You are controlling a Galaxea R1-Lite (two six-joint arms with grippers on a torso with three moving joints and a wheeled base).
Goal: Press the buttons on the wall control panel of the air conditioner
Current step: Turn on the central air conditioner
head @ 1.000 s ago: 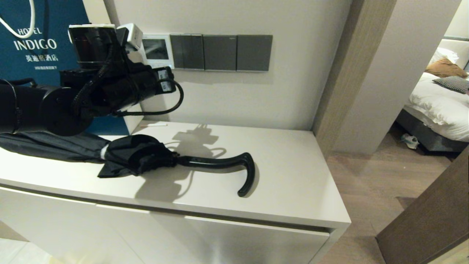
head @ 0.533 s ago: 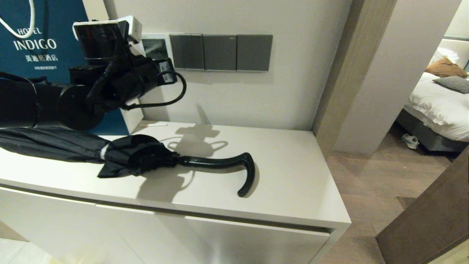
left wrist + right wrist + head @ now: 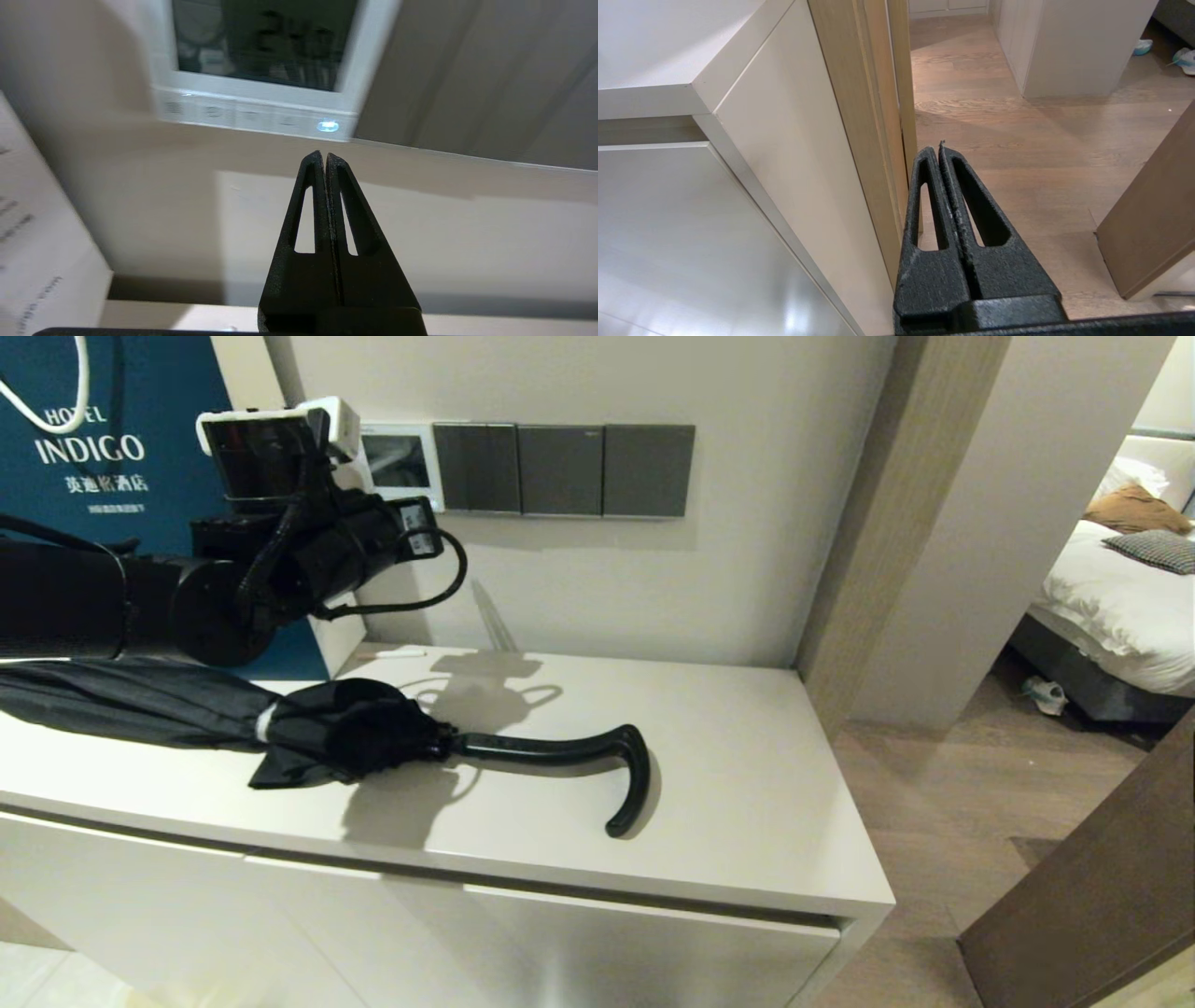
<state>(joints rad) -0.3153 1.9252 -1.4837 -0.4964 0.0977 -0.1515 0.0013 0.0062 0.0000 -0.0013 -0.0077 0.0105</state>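
The air conditioner's wall control panel (image 3: 400, 462) is a small white square on the wall with a dark screen (image 3: 261, 42) showing faint digits. The buttons (image 3: 252, 114) run in a row along its lower edge, and the one at the end glows blue (image 3: 327, 126). My left gripper (image 3: 324, 155) is shut and empty. Its tip sits just below the lit button, a little apart from the panel. In the head view the left wrist (image 3: 373, 546) is raised in front of the panel's lower left. My right gripper (image 3: 934, 148) is shut and empty, parked low beside the cabinet's side.
Three dark grey switch plates (image 3: 560, 469) adjoin the panel on the right. A black umbrella (image 3: 327, 733) lies on the white cabinet top (image 3: 747, 784) under my left arm. A blue hotel bag (image 3: 84, 448) stands at the left. A wooden door frame (image 3: 868, 523) is at the right.
My left arm has reached further toward the wall and the panel. Its wrist rose, then settled slightly lower. The fingers stayed shut.
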